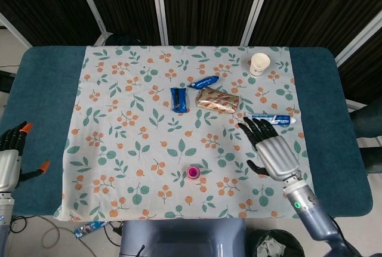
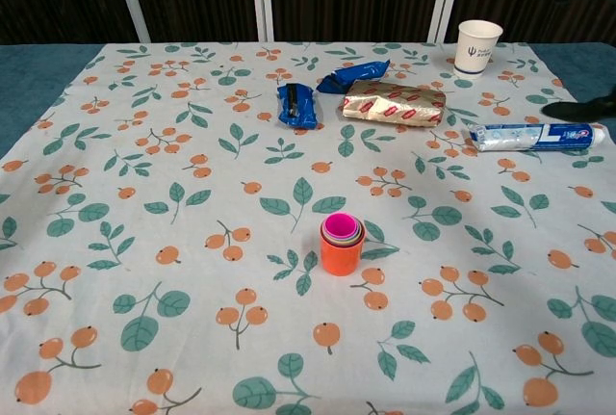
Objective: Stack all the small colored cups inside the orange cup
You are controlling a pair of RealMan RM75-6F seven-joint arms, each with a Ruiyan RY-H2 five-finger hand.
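The orange cup stands upright on the floral cloth, with the pink cup and other small cups nested inside it; in the head view the cup stack shows as a small pink ring. My right hand hovers well to the right of the stack, fingers spread, holding nothing. Only its dark fingertips show at the right edge of the chest view. My left hand rests off the cloth at the far left edge, fingers apart and empty.
A white paper cup stands at the back right. A toothpaste tube lies just beyond my right hand. A gold snack pack and two blue wrappers lie mid-table.
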